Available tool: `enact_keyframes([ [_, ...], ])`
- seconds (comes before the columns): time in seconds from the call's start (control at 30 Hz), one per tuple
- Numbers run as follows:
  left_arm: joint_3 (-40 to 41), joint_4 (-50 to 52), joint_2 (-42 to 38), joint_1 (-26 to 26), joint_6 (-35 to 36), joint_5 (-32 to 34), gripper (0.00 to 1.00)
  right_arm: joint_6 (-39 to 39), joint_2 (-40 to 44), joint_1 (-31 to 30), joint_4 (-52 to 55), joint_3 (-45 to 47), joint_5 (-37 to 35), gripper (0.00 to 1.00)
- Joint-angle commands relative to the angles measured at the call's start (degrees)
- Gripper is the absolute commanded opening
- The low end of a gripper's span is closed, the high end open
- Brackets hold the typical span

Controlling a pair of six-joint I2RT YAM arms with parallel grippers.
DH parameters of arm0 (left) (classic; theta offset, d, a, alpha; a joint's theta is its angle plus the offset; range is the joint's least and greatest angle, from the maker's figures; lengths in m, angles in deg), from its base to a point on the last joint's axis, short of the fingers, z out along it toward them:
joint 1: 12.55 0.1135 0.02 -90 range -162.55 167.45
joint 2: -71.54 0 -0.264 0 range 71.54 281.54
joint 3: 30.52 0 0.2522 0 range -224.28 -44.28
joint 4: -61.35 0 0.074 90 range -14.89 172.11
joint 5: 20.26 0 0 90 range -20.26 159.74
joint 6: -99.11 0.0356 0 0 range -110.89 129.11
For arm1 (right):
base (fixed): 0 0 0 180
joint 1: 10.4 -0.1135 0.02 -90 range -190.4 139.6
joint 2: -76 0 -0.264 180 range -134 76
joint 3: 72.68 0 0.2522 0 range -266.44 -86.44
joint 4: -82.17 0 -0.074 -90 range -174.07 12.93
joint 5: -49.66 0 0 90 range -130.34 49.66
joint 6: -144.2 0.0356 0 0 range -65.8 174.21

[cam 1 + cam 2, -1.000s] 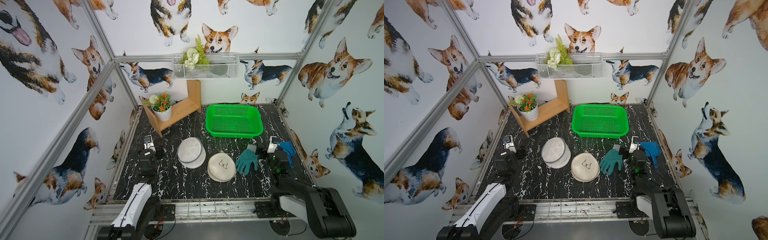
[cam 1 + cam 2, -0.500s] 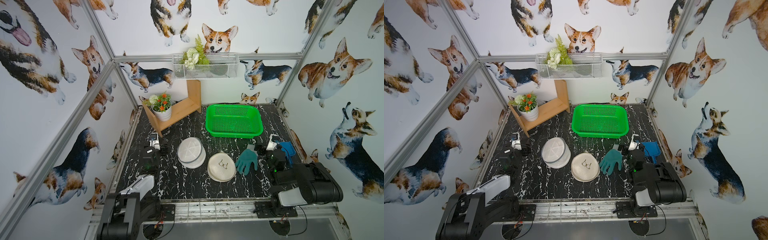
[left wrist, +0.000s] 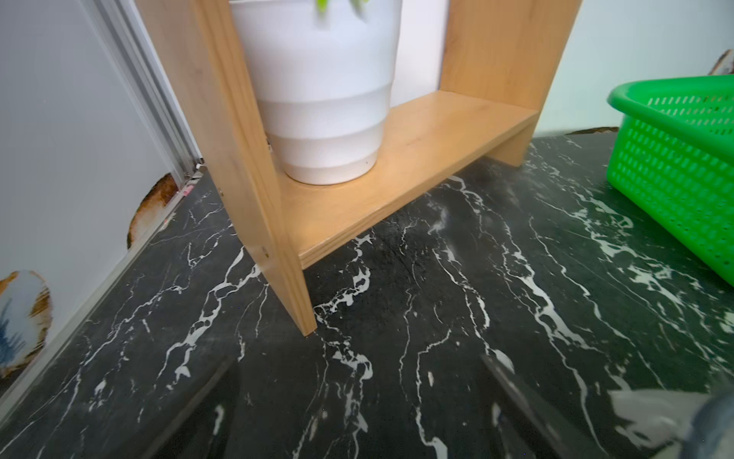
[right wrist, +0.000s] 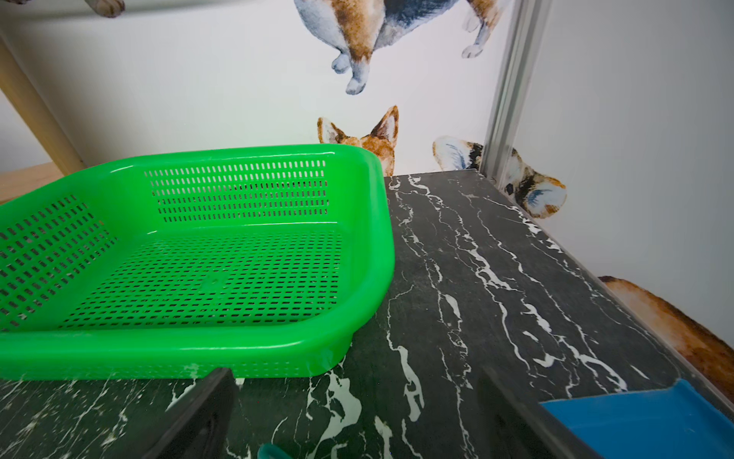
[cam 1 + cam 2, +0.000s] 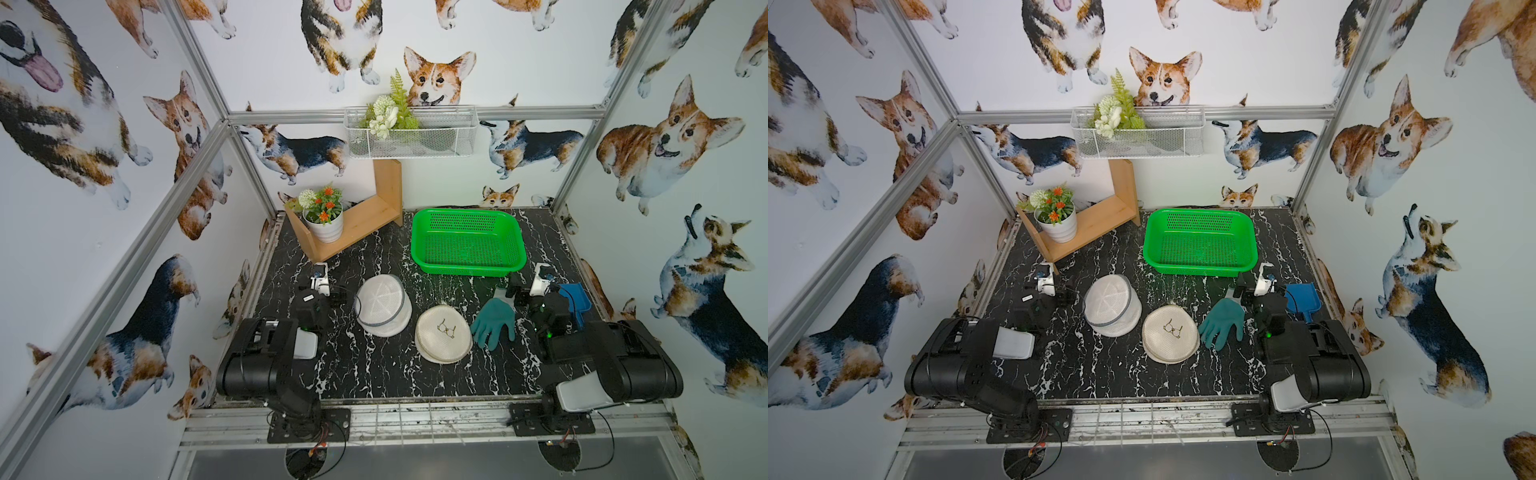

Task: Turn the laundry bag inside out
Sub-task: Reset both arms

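- Laundry bag [image 5: 382,305]: white mesh drum with a grey rim, lying on the black marble table [image 5: 374,374], just beside a cream mesh disc [image 5: 443,338] with a spectacles [image 5: 446,329] design on it. Neither arm is touching it. Where its opening is facing, I cannot tell.
- Left gripper [image 3: 357,359]: fingers are standing wide apart with only bare table between them. It is pointing at the wooden shelf [image 3: 397,179] and white pot [image 3: 321,119], away from the bag. A careless push forward is risking a knock on the shelf leg.
- Right gripper [image 4: 353,377]: fingers are spread wide and holding nothing. It is facing the green basket [image 4: 369,222], with a teal glove [image 5: 494,322] just beside it and a blue scoop [image 5: 575,301] on its other side. Turning inward is likely to be dragging the glove along.
- Mesh: thin and slack, so a pinch is liable to be catching both layers at once, which would be blocking the inversion, or to be slipping off altogether.
- Rim: looking springy, so it may be snapping back mid-turn.
- Disc: any shove of the bag is threatening to push it.
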Motion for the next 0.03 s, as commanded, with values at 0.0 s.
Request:
enact_keyframes([
  [0.0, 0.1, -2.4, 0.1, -0.5, 0.1, 2.6, 1.0, -0.9, 1.1, 0.1, -0.6, 0.9, 1.7, 1.0],
])
